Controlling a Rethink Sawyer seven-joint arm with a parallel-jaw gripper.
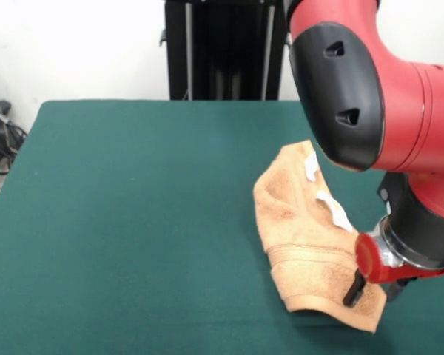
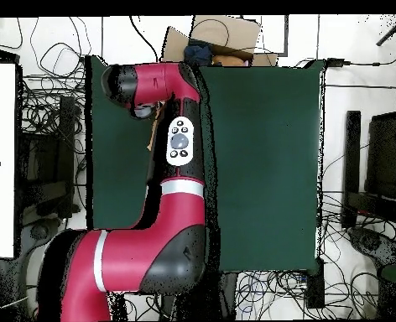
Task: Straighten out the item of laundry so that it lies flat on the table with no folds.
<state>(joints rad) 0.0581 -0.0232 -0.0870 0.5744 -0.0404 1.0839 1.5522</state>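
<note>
We see the towel [image 1: 311,237] bunched near the table's [image 1: 133,222] near right edge; our tool [image 1: 357,285] presses into its corner, presumably to drag it flat. Tool's spread: unclear.

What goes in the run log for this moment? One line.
towel: crumpled on table, folded, white tags showing | gripper: at towel's near edge, grip unclear | overhead: arm hides towel

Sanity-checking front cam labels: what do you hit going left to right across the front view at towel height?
Bare green table → peach-orange towel, crumpled, white tags up → gripper at the towel's right edge, below the red arm.
</note>
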